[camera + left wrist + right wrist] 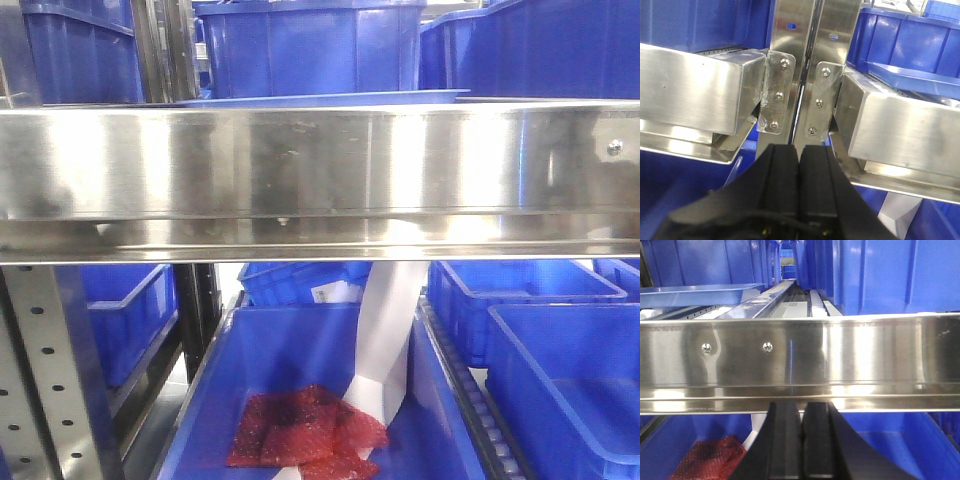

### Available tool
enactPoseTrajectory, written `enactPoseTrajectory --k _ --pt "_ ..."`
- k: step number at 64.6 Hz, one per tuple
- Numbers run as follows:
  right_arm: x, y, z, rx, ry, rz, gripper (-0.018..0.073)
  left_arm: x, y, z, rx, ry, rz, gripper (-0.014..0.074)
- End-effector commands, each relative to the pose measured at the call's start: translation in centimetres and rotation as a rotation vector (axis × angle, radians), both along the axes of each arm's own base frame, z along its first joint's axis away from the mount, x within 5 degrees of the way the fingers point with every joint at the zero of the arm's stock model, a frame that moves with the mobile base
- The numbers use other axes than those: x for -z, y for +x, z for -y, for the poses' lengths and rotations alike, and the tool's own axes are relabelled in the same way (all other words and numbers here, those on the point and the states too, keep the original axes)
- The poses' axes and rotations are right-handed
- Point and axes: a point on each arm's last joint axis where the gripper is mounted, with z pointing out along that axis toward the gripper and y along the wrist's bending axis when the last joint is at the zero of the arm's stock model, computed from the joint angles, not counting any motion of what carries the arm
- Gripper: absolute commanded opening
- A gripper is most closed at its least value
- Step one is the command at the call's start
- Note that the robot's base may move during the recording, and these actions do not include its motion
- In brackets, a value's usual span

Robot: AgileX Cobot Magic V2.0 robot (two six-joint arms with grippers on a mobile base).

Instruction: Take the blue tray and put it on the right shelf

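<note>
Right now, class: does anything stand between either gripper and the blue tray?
Yes. The blue tray lies up on the right shelf. Both the left gripper and right gripper, fingers together, sit below and before its steel front rail.

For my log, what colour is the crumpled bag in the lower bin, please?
Red bag, clearest in the front view.

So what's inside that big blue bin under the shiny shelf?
Inside the blue bin lies a red crinkly bag with a white paper strip hanging down into it. The steel shelf rail runs above the bin, so the back edge shows below it.
</note>
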Motion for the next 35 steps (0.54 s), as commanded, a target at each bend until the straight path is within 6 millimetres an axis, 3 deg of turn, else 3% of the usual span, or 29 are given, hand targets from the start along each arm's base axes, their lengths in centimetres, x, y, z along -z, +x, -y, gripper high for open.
enactPoseTrajectory --k 1,35 --pt "-1.68 -0.24 0.03 0.005 -0.006 0.128 0.0058 0.21 0.01 -0.03 -0.004 -0.006 0.065 -0.0048" --pt "-1.68 -0.24 0.03 0.005 -0.006 0.128 0.0058 0.21 0.01 -0.03 -0.004 -0.006 0.065 -0.0048"
